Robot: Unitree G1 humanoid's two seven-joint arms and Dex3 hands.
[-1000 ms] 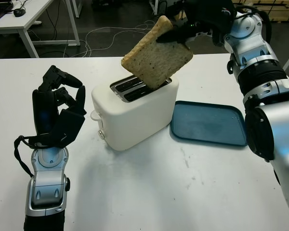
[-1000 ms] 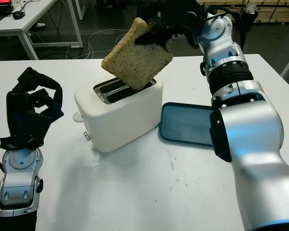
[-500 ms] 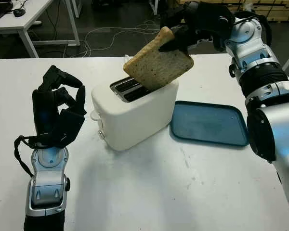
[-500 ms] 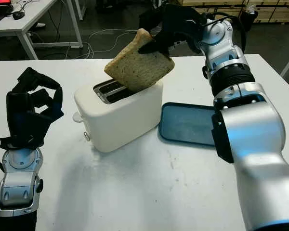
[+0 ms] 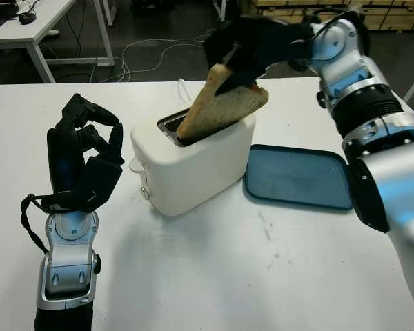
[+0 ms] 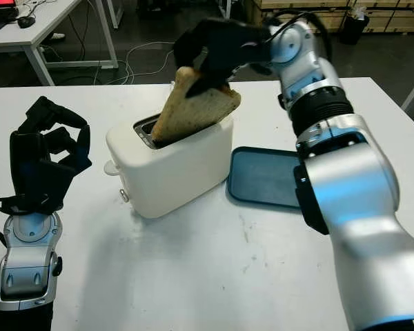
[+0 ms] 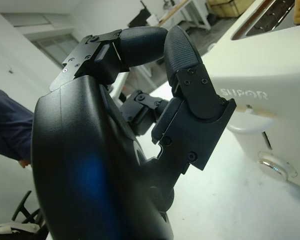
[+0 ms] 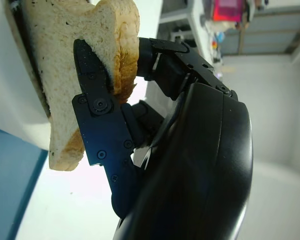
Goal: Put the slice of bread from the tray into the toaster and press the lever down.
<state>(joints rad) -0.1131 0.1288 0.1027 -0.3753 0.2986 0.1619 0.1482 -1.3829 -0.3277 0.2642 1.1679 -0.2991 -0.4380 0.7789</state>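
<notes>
A slice of brown bread [image 5: 221,110] leans tilted with its lower corner inside a slot of the white toaster [image 5: 186,165] at mid table. My right hand [image 5: 245,48] is shut on the bread's upper edge, above the toaster; in the right wrist view its fingers [image 8: 97,130] clamp the bread [image 8: 65,65] from both sides. The toaster's lever knob [image 5: 136,165] sticks out on its left end, about halfway down. My left hand [image 5: 79,155] is held upright left of the toaster with curled fingers and holds nothing. The blue tray [image 5: 300,178] lies bare right of the toaster.
The white table [image 5: 228,276] stretches toward me in front of the toaster. Behind it are another desk [image 5: 41,27], floor cables [image 5: 145,55] and wooden crates [image 6: 317,10]. A person's blue sleeve [image 7: 10,130] shows in the left wrist view.
My right hand has swung left and down with the bread, turning the slice a little; its lower corner has gone from above the toaster into the slot. My left hand has stayed still.
</notes>
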